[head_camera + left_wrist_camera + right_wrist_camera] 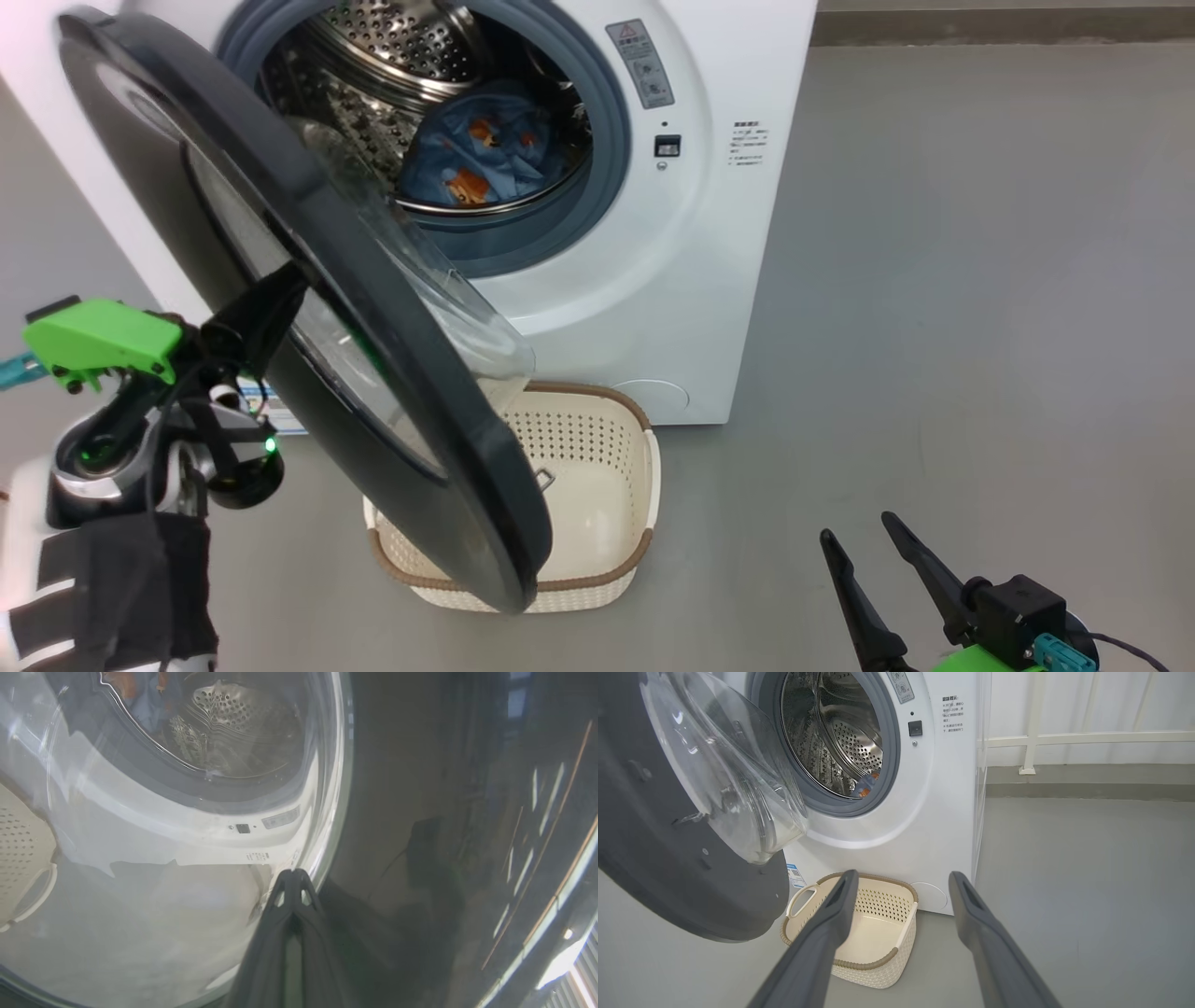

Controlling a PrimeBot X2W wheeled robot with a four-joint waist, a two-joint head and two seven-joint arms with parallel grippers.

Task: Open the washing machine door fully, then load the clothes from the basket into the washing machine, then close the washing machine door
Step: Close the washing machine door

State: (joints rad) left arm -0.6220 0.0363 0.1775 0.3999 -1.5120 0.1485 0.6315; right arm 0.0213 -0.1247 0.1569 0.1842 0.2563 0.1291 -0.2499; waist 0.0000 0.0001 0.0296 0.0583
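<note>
Found the washing machine door swung part way out from the washing machine, neither wide open nor shut. Saw its outer face turned away from the washing machine and its clear glass bowl turned toward the round hole. Saw its loose edge out in front of the washing machine, close to the basket. Saw the basket sitting on the floor just in front of the washing machine with nothing in it. Spotted the clothes already down inside the drum of the washing machine. Guessed only the shutting left to do.

Found the left gripper on the far side of the door from the washing machine. Saw it pinched tight with nothing between its fingers, tips resting on the door's outer face right at the join of glass and black rim. Needed only a push straight toward the washing machine to swing the door home, by the look of it.

Found the right gripper spread wide and holding nothing, low down, well apart from the door and off to the right of the washing machine's front. Judged the left one much nearer and better placed. Worried a little about smooth tips sliding on shiny glass.
</note>
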